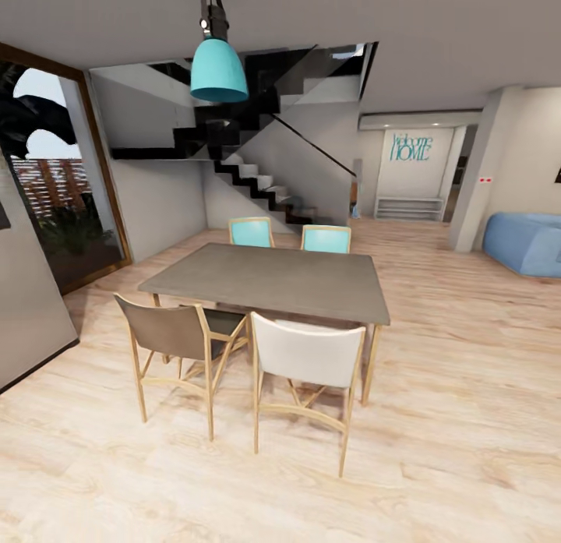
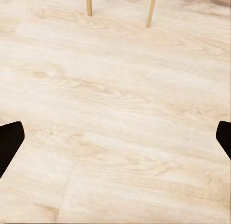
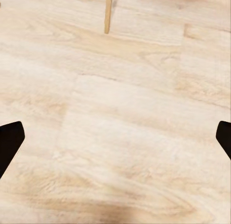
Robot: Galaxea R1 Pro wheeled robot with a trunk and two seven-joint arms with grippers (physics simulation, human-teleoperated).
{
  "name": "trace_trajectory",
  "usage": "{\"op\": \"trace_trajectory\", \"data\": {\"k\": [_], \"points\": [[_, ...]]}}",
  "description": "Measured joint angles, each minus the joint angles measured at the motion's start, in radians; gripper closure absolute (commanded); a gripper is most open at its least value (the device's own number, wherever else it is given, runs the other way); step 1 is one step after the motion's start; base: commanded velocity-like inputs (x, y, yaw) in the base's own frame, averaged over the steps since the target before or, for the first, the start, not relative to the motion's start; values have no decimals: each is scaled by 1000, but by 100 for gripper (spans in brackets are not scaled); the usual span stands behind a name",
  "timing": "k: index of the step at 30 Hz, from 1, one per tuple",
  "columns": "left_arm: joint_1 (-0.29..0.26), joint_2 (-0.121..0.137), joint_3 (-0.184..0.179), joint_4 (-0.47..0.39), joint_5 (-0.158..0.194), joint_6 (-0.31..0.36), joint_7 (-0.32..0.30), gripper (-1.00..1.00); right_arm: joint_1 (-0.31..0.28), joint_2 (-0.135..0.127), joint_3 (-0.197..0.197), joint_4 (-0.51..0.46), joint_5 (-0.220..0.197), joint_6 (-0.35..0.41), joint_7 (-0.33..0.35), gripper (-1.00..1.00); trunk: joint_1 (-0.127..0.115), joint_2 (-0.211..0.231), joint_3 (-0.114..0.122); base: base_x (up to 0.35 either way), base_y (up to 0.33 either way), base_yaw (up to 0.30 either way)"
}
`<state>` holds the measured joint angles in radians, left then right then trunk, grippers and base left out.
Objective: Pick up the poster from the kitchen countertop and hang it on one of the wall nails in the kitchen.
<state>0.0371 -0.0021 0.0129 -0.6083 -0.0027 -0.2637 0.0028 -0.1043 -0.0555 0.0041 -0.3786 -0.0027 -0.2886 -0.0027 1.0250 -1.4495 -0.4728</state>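
I'm facing a dining room: a grey dining table stands on a pale wood floor, with two turquoise chairs on its far side, and a brown chair and a white chair on the near side. A turquoise pendant lamp hangs above; a black staircase rises behind. My left pincer and right pincer both hang spread wide over bare floor — nothing between the fingers. The poster and kitchen worktop aren't before me here.
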Motion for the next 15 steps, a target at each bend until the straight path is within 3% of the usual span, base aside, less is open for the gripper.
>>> {"op": "trace_trajectory", "data": {"k": [15], "points": [[0, 0, 0, 0, 0, 0, 0, -100, 0, 2, 0, 1, 0, -4, -4, -100, 0, 0, 0, 0, 23, 265]]}}
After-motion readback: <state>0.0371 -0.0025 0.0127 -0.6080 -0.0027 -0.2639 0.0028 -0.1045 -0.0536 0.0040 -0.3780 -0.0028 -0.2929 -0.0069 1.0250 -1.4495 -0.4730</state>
